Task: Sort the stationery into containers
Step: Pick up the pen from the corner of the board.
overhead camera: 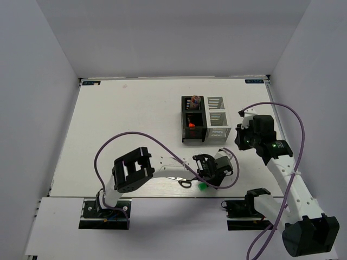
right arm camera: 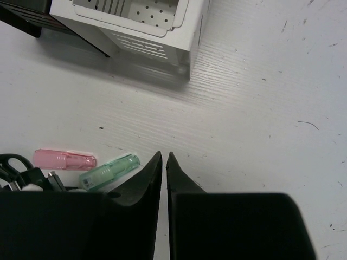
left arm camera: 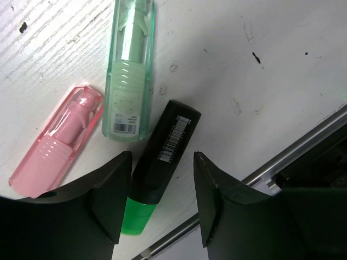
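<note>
Green highlighter (left arm camera: pixel 172 135), black-barrelled, lies flat on the surface (left arm camera: pixel 255 70) near its front edge, between the spread fingers of the left hand (left arm camera: pixel 161 179), which is released and grips nothing. A mint tube (left arm camera: pixel 130 81) and a pink tube (left arm camera: pixel 59 143) lie just beside it, and the scissors (overhead camera: pixel 184 183) are close by. Right hand (right arm camera: pixel 164 162) is empty and all but clenched, a thin slit between its fingers, over bare surface near the white organizer (right arm camera: pixel 146 38), which adjoins the black organizer (overhead camera: pixel 193 127); plain white walls (overhead camera: pixel 32 81) enclose the surface.
</note>
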`<state>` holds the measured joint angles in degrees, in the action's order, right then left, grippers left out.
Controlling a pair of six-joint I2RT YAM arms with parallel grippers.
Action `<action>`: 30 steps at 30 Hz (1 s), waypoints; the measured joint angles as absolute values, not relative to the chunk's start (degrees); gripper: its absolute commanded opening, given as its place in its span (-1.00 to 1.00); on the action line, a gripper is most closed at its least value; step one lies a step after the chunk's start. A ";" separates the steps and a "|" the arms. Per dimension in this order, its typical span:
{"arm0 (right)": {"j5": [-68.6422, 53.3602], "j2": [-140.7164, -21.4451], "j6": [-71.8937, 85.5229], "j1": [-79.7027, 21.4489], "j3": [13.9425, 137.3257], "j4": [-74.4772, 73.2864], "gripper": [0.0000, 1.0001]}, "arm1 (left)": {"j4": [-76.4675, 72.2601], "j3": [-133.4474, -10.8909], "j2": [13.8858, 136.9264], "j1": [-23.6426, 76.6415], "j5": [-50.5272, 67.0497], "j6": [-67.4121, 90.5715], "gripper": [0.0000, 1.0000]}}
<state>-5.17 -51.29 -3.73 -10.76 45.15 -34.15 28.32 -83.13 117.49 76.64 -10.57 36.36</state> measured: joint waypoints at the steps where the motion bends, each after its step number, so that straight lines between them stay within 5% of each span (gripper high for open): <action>1: -5.37 -51.27 -3.66 -10.48 45.15 -34.13 -0.80 | 28.67 -83.61 117.84 77.01 -11.20 36.45 0.14; 6: -6.26 -50.57 -3.40 -9.67 45.10 -34.11 -0.80 | 30.87 -85.71 119.37 78.70 -14.85 36.82 -0.03; 12: -7.14 -49.95 -3.14 -8.95 45.10 -34.09 -0.48 | 31.46 -85.41 119.46 79.00 -17.30 37.67 -0.54; 16: -7.77 -49.91 -3.20 -8.58 45.08 -34.06 -0.48 | 31.31 -85.08 119.46 79.40 -19.00 37.76 -1.00; 20: -8.16 -49.60 -3.36 -8.16 45.08 -34.09 -0.55 | 31.99 -84.86 118.96 79.37 -19.29 36.75 -1.00; 25: -8.86 -49.32 -3.31 -7.73 45.06 -34.06 0.04 | 38.61 -84.82 116.46 78.63 -18.94 32.84 -1.00; 27: -9.28 -49.30 -3.55 -7.73 44.84 -33.95 -0.34 | 40.56 -84.75 113.32 77.78 -18.81 31.00 -1.00; 28: -9.45 -49.23 -3.84 -7.73 44.56 -33.89 -0.99 | 40.71 -84.60 111.28 77.17 -18.87 30.33 -1.00; 30: -9.87 -49.19 -3.90 -7.62 44.01 -33.85 -1.00 | 40.14 -83.44 105.60 74.98 -19.00 28.93 -1.00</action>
